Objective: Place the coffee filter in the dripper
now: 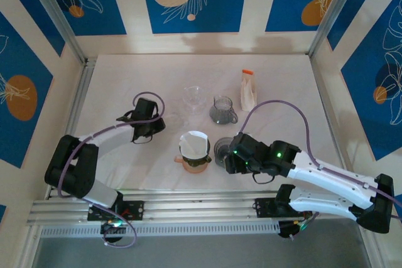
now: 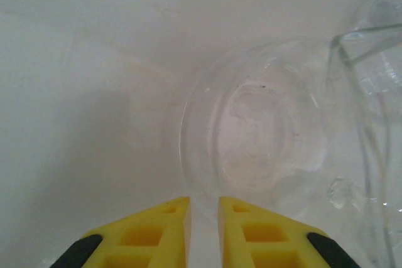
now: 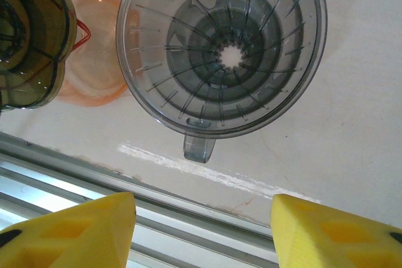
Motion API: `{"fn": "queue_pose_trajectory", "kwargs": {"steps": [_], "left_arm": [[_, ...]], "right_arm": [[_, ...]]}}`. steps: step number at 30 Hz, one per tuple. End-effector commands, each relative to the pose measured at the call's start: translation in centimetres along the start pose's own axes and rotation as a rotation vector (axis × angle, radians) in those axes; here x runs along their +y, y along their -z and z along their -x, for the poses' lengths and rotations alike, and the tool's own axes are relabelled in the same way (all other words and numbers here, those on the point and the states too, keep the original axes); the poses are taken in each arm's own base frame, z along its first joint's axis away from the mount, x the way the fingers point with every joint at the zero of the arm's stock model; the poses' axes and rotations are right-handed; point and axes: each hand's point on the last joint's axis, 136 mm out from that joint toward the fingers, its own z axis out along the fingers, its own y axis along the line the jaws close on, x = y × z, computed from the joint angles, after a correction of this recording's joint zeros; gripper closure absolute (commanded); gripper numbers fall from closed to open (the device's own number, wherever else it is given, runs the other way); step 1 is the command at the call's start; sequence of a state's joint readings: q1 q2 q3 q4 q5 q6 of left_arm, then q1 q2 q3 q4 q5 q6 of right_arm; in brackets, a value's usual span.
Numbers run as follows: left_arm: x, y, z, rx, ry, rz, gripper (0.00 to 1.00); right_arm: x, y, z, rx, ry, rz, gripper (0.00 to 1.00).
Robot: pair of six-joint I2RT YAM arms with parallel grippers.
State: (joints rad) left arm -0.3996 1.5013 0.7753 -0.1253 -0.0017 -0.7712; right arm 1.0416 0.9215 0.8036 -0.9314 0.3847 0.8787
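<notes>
I read the filter (image 1: 193, 144) as already landed. From above it shows as a white disc over the mouth of the brown dripper (image 1: 196, 162), near the middle of the table's (image 1: 125, 73) near edge, though I cannot tell how deep it sits. My left gripper (image 1: 148, 123) hangs well to the left of it, fingers a narrow slot apart with nothing between them, nose over a clear glass dish (image 2: 251, 136). I judge it to be on the move, not parked. My right gripper (image 3: 202, 200) is spread wide and empty, on the near side of the grey dripper (image 3: 220, 48), whose handle points toward it. That looks to me like a stance for steadying or grasping the grey one, which stands just right of the brown dripper. Neither hand touches the filter, so it rests on its own.
</notes>
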Motion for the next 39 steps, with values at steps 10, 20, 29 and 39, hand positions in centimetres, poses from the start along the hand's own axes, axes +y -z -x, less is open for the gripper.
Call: {"fn": "queue_pose_trajectory", "kwargs": {"steps": [10,20,29,39], "left_arm": [[-3.7,-0.8,1.8,-0.031,-0.052,-0.134,0.73],[-3.7,4.7,-0.9,-0.058,-0.009,-0.240,0.56],[-3.2,8.5,-4.7,-0.035,-0.044,-0.288,0.49],[-0.6,9.1,-9.3,0.069,-0.044,-0.273,0.48]], "right_arm": [[-0.5,-0.5,-1.2,0.030,-0.032,-0.004,0.41],[2.6,-1.9,-3.7,0.113,0.059,0.175,0.48],[4.4,-4.8,-4.0,0.140,0.049,0.192,0.63],[1.4,-7.1,-2.5,0.091,-0.087,0.073,0.67]]}}
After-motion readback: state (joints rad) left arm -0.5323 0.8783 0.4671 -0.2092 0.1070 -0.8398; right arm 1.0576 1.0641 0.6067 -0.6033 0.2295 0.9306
